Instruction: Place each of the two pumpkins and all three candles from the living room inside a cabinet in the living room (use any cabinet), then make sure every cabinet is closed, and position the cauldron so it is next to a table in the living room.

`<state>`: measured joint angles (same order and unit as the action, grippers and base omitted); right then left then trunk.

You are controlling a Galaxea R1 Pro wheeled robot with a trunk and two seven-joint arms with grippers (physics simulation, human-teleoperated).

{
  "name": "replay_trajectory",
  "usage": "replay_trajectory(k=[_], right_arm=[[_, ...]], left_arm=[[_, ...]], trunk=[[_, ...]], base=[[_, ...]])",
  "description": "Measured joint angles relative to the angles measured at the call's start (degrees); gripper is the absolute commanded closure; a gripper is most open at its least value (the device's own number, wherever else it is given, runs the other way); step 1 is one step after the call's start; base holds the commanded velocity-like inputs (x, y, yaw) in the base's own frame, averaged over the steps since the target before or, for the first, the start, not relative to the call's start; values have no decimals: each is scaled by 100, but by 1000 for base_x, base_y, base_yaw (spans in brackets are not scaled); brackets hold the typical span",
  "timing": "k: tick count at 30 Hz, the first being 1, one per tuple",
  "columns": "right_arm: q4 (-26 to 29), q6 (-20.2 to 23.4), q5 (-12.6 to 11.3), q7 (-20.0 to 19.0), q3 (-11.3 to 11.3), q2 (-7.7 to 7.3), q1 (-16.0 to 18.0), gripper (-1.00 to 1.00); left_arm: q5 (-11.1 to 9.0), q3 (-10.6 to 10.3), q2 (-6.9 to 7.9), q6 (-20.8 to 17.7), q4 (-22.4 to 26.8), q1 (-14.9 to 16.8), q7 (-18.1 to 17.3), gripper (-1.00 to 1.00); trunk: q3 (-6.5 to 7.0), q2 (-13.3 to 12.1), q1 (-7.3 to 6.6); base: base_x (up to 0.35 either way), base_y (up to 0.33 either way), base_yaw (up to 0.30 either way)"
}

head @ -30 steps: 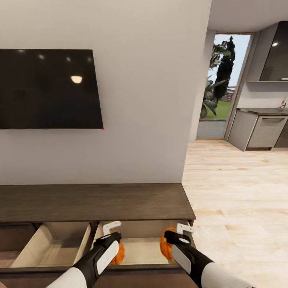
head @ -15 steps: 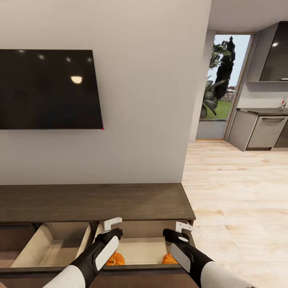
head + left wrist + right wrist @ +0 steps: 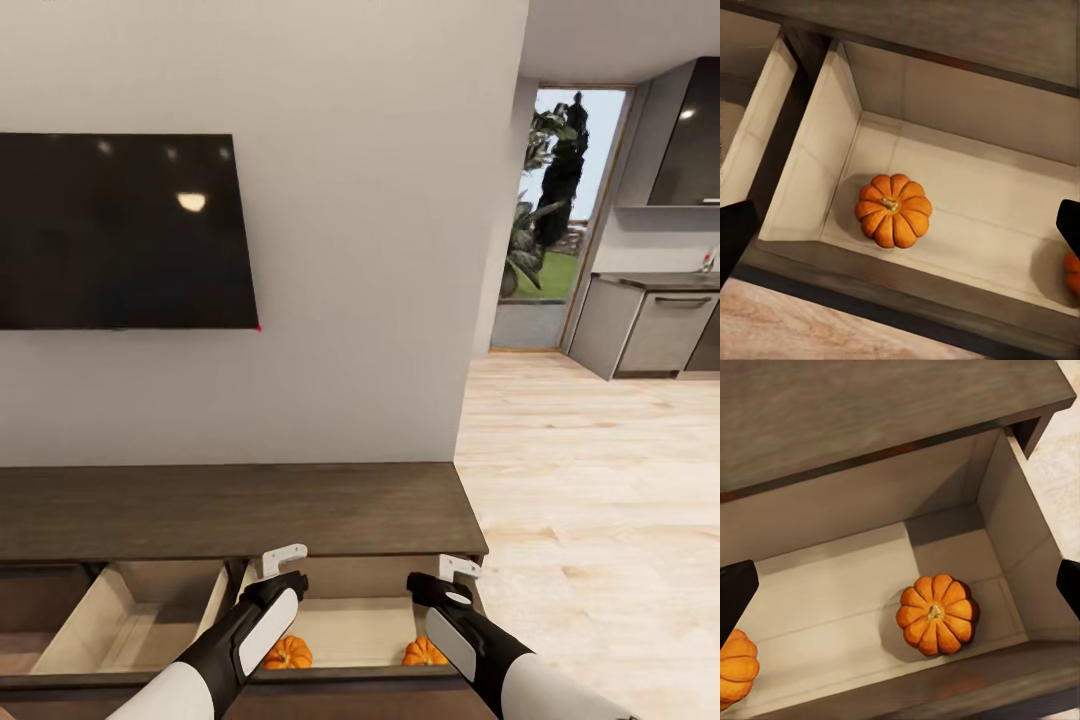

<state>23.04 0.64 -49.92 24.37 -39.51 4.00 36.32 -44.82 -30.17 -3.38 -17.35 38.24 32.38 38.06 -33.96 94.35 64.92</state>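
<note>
1. nearest to me, both arms hang over the open drawer (image 3: 350,625) of the cabinet (image 3: 240,505). the left gripper (image 3: 283,570) and right gripper (image 3: 448,578) are both spread wide and hold nothing; in each wrist view only dark fingertip corners show at the frame's edges, well apart.

2. below the left gripper, the left pumpkin (image 3: 288,653) sits upright on the pale drawer floor, stem up, near the drawer's front and left wall (image 3: 894,209). it lies between the jaws' line of sight but clear beneath them, not touching.

3. the right pumpkin (image 3: 424,653) sits the same way near the front right corner (image 3: 937,613), apart from its gripper and well apart from the other pumpkin.

4. as i judge it, both pumpkins are delivered and the step in hand is withdrawing. i'd lift both arms straight up, keeping the fingers off the drawer walls and the cabinet top's overhang, so nothing gets nudged.

5. beside this drawer, a second drawer (image 3: 130,620) stands open too and looks empty; both need shutting later, and the candles are still to fetch.

6. farther off: the tv (image 3: 120,230) on the wall, then the kitchen units (image 3: 660,325).
</note>
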Motion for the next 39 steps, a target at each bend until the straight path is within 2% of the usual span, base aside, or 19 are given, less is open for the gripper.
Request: replay_trajectory(k=[2, 6, 10, 16, 22, 31, 39], right_arm=[[0, 9, -1, -1, 0, 0, 0, -100], [-9, 81, -15, -4, 7, 0, 1, -100], [-12, 448, -29, 10, 25, 8, 3, -100], [-12, 836, -56, 31, 39, 9, 4, -100], [-11, 924, -84, 45, 63, 9, 5, -100], [-12, 929, -90, 50, 67, 9, 7, -100], [-20, 929, -91, 53, 68, 9, 7, -100]], left_arm=[[1, 3, -2, -55, 0, 0, 0, -100], [1, 8, -8, -413, 5, 0, 0, -100], [-37, -3, -11, -599, 9, 0, 2, -100], [-163, 187, -15, -1022, 9, 0, 37, -100], [-181, 303, -10, -1083, 11, 0, 40, -100], [-193, 319, -10, -1086, 33, 0, 39, -100], [-193, 392, -10, -1090, 36, 0, 40, -100]], trunk=[[36, -80, -44], [108, -241, -132], [180, -401, -220], [287, -642, -352], [395, -883, -481], [557, -1244, -679], [701, -1565, -857]], base=[[0, 0, 0], [0, 0, 0], [0, 0, 0], [0, 0, 0], [-71, 0, 0], [-165, 0, 0], [-26, 0, 0]])
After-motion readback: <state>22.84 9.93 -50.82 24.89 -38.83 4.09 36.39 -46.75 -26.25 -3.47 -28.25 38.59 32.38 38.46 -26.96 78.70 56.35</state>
